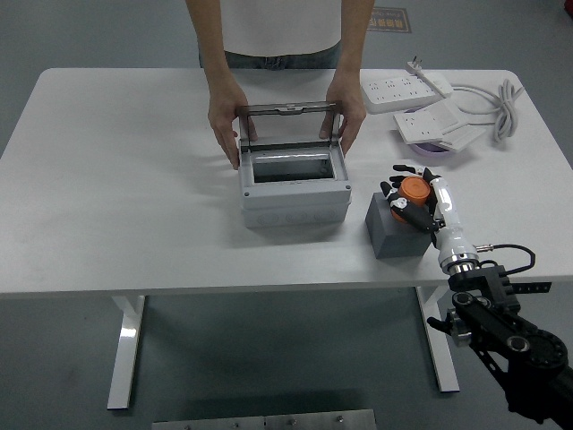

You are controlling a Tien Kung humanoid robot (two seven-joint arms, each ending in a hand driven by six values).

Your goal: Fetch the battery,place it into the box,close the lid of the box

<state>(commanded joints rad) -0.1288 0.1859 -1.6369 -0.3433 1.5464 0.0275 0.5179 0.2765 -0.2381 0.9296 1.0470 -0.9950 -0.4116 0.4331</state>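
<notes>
A white table (pixel 116 179) stands on grey floor. At its middle sits the grey box (pixel 294 186), lid (pixel 290 125) upright, a person's hands (pixel 224 121) on either side. Right of it, my right hand (pixel 416 199) curls around the orange battery (pixel 411 192) standing in its grey block (pixel 397 235).

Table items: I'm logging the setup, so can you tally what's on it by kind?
Orange battery: 1
Dark grey block: 1
Grey box with open lid: 1
White power strips: 2
Purple round item: 1
Total: 6
</notes>
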